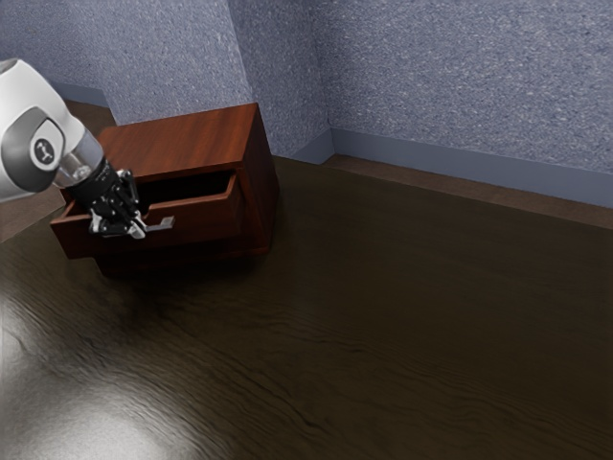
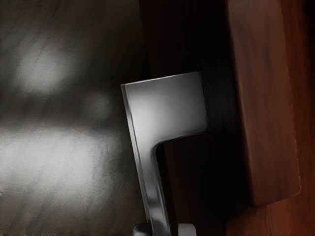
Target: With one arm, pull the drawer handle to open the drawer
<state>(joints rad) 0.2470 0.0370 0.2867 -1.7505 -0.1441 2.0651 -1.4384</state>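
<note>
The exterior view's left is where the handle (image 1: 163,224) is clamped by the narrow-set gripper (image 1: 127,230), so the part-open drawer (image 1: 196,213) can be pulled out.

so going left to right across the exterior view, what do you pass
arm → gripper → drawer handle → cabinet's side panel → dark tabletop running to the exterior view's right edge

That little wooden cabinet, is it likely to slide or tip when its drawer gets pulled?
The cabinet rests on a glossy table, so it may slide. It looks low and broad, so tipping seems unlikely.
</note>
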